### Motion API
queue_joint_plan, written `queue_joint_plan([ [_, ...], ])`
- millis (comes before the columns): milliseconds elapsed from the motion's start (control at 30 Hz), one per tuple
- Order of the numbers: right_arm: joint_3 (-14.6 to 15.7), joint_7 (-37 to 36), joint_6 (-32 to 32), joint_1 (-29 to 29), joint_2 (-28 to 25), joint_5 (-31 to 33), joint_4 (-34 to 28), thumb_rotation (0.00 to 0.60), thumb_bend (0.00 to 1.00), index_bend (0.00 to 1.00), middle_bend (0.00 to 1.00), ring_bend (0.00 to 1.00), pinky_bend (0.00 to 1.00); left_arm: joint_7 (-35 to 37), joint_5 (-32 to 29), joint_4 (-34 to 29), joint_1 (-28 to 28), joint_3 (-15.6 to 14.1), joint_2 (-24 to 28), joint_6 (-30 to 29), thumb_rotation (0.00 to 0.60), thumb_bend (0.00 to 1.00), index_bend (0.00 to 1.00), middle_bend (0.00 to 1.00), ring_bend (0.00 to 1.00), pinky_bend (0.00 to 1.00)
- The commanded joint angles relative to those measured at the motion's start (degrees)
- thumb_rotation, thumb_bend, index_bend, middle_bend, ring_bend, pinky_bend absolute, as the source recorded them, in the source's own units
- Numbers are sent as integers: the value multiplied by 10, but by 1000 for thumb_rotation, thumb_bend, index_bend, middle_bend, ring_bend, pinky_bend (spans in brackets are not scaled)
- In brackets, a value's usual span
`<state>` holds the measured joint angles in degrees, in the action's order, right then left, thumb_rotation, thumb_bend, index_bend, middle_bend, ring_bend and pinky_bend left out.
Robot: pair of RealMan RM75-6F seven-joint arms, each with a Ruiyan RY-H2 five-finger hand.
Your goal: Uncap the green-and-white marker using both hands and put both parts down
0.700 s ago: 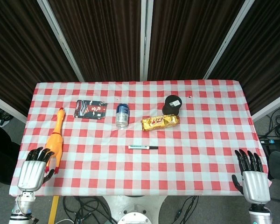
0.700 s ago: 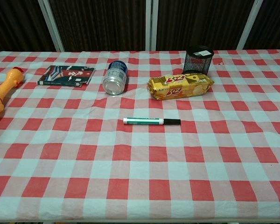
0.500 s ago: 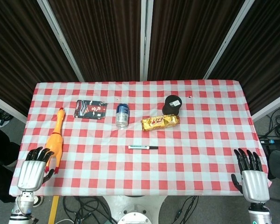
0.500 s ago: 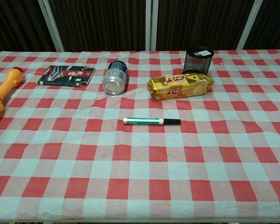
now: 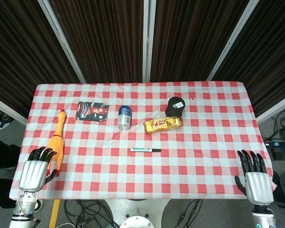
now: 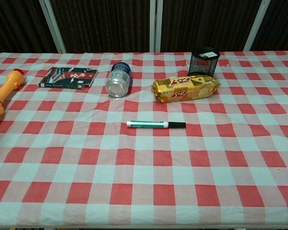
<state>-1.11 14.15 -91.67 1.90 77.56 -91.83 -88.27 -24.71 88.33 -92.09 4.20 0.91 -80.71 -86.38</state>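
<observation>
**Marker waits mid-desk, both hands parked at the near corners**

Here we are with the marker (image 5: 146, 150) lying flat near the middle of the desk (image 5: 213, 118), its long axis running side to side across the checked cloth. In the chest view the white-and-green barrel sits to the left and the black cap (image 6: 177, 125) points to the right. So the barrel end faces the left hand's side, the cap end the right hand's side.

The left hand (image 5: 34, 171) hovers at the near-left corner, fingers spread, holding nothing. The right hand (image 5: 254, 179) mirrors it at the near-right corner, also spread and empty. Both are well apart from the marker, which lies forward and inward from each of them. The left looks slightly nearer, but only slightly.

Watch the neighbours: a rubber chicken (image 5: 57, 138) lies just beside the left hand's fingertips, right by its likely path inward. Beyond the marker sit a drinks can (image 5: 124, 117) on its side and a packet of biscuits (image 5: 163, 125), near but not touching it.

Judging from the layout, each hand has to travel in towards the centre, one to each end.
</observation>
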Motion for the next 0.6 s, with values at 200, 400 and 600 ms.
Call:
queue_joint_plan([
  [200,-3,16,3,-6,-6,-3,-15,600,221,63,88,0,0,-38,2,-47,50,26,-5,52,600,236,301,247,164,234],
  [400,-5,25,8,-10,-12,-3,-26,600,221,63,89,0,0,-88,-55,-87,134,84,-36,150,600,235,305,295,261,310],
  [600,-9,29,21,-17,-11,7,-28,600,221,63,89,0,0,-148,-148,-80,224,147,-104,227,600,236,335,324,387,472],
])
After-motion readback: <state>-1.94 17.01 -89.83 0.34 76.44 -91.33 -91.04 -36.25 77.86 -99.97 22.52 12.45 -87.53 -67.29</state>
